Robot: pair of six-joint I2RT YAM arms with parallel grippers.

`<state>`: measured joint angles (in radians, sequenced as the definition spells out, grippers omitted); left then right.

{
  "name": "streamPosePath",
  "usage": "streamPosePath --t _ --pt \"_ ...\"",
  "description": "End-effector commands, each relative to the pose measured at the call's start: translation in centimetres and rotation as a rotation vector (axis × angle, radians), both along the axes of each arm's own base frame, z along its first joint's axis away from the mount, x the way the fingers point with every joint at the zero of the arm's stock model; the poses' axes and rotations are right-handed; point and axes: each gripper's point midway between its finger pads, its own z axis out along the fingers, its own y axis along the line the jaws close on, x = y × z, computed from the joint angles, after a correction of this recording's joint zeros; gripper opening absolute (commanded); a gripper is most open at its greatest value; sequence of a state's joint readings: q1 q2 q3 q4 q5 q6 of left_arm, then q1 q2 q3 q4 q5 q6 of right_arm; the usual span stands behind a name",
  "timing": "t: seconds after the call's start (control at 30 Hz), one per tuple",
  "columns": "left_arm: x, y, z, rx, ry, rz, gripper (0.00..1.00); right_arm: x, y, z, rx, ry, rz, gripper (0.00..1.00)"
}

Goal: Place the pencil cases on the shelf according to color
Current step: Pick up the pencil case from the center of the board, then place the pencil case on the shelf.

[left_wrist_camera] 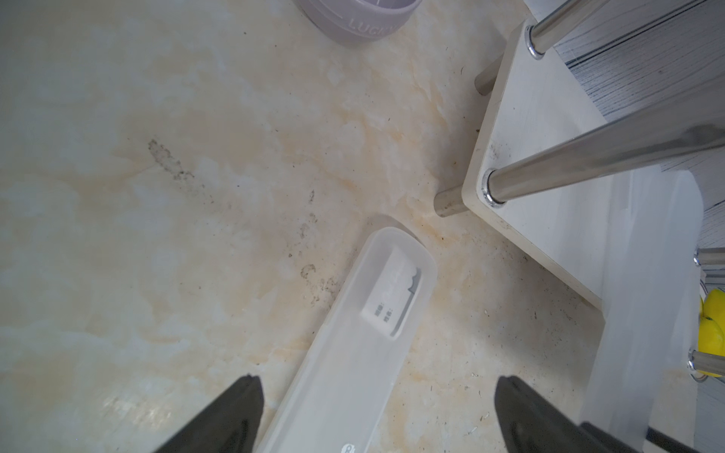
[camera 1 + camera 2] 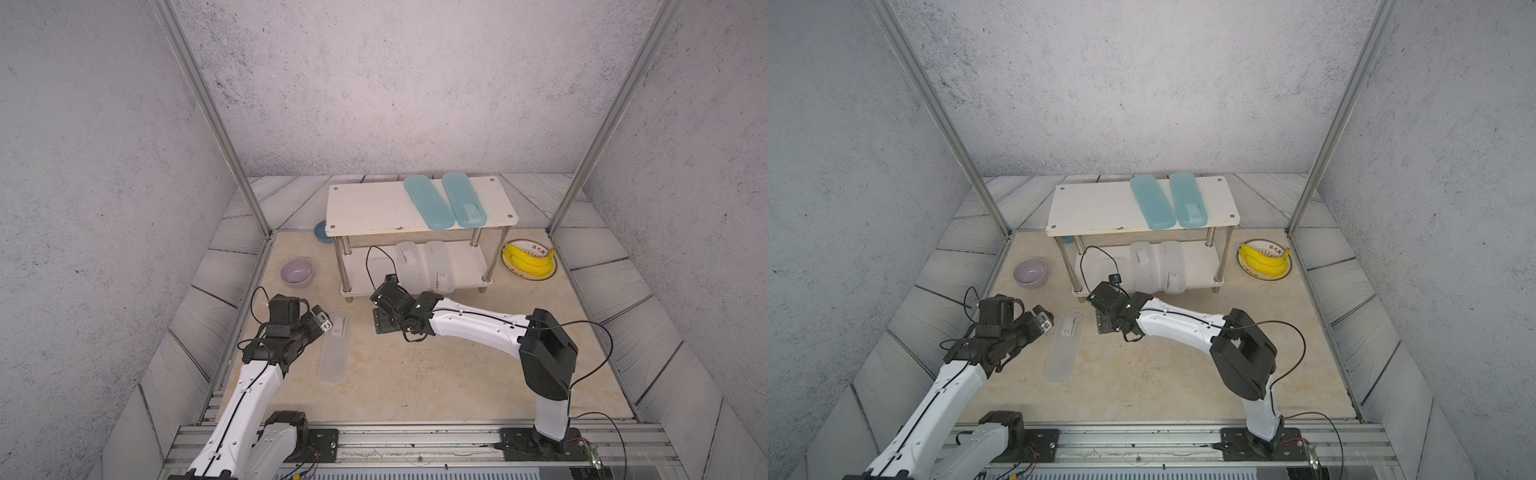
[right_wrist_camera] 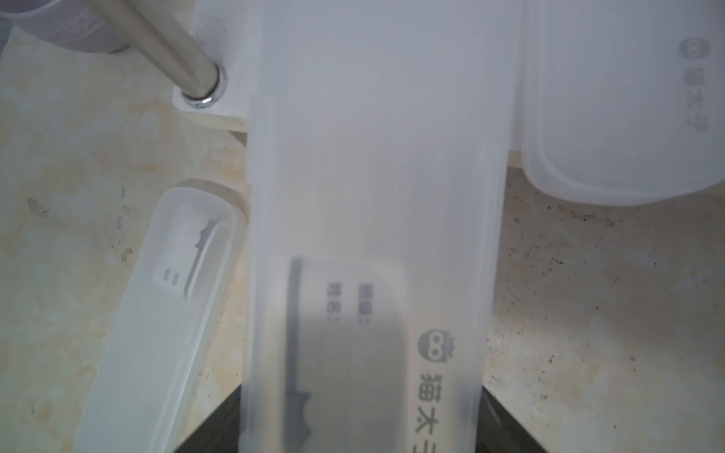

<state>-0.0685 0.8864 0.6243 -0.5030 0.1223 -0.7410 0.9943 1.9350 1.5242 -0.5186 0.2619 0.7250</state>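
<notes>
Frosted white plastic pencil case (image 3: 368, 176), pinched in my right gripper (image 3: 359, 404), could jam its shelved neighbour (image 3: 612, 117); left gripper (image 1: 378, 396) gapes.

The shelf (image 2: 374, 208) is white, two pencil cases (image 2: 428, 202) teal-blue, other cases (image 2: 334, 347) frosted white, bananas (image 2: 528, 259) yellow, bowl (image 2: 296, 271) lilac

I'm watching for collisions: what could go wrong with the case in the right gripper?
The long frosted white plastic case in the right gripper lies close beside the shelf's chrome leg and a neighbouring frosted case on the lower board; pushing it in may clip the leg or shove that neighbour.
</notes>
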Motion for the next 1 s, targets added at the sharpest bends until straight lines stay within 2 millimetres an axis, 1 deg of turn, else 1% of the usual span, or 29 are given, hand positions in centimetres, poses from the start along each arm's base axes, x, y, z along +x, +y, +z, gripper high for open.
streamPosePath --t 0.0,0.13,0.3,0.37,0.43,0.5,0.67,0.77,0.9,0.97 --pt "0.0 -0.2 -0.3 -0.013 -0.004 -0.009 0.99 2.5 0.6 -0.1 0.012 -0.015 0.0 0.54" --pt "-0.1 -0.2 -0.4 -0.012 0.001 -0.013 0.99 4.5 0.7 -1.5 -0.019 0.006 -0.005 0.55" --pt "0.0 -0.3 -0.9 -0.018 0.004 -0.014 0.99 6.3 1.2 -2.9 -0.042 0.01 -0.009 0.55" --pt "0.1 -0.4 -1.1 -0.023 0.012 -0.018 0.99 6.8 1.2 -3.4 -0.052 0.019 -0.015 0.6" --pt "0.2 -0.5 -1.3 -0.027 0.018 -0.025 0.99 7.2 1.3 -3.6 -0.057 0.026 -0.017 0.7" --pt "0.3 -0.7 -1.4 -0.031 0.023 -0.028 0.99 7.3 1.4 -3.6 -0.067 0.031 -0.013 0.76" --pt "0.3 -0.8 -1.5 -0.036 0.026 -0.033 0.99 6.7 1.1 -2.8 -0.089 0.069 0.006 0.82" --pt "0.3 -0.8 -1.6 -0.04 0.027 -0.035 0.99 6.2 0.7 -1.7 -0.09 0.077 0.012 0.84" --pt "0.2 -1.0 -1.6 -0.047 0.028 -0.039 0.99 6.0 0.4 0.2 -0.079 0.058 0.018 0.89" --pt "0.1 -1.0 -1.7 -0.051 0.031 -0.039 0.99 5.9 0.4 0.9 -0.07 0.053 0.021 0.93"
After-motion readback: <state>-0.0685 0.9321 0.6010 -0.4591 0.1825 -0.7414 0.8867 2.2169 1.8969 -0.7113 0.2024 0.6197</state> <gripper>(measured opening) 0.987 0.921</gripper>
